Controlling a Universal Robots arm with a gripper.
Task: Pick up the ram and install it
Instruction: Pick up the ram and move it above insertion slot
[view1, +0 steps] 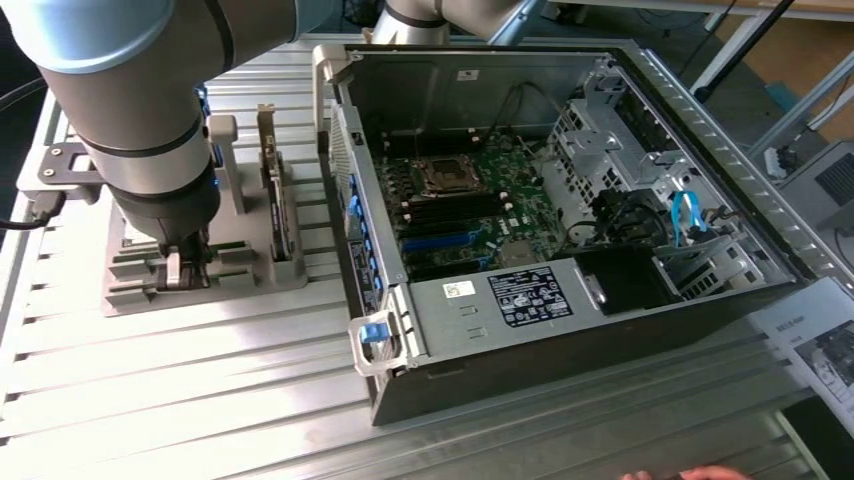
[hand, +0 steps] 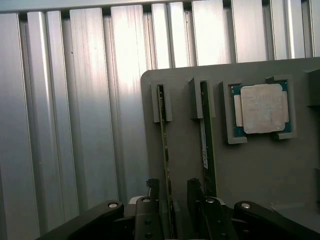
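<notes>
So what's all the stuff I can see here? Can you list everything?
ram stick: 1, green, on edge in the holder, between the claw's fingers
second stick: 1, green with a white label, next slot
processor chip: 1, silver, square pocket of the holder
holder: 1, grey, on the table
card: 1, dark, upright in the holder
computer case: 1, black and silver, open, mid-table
table: 1, silver, ribbed
paper: 1, white, exterior view's lower right
person's fingertips: exterior view's bottom edge
robot arm: 1, grey, above the holder
claw: 1, black, open
</notes>
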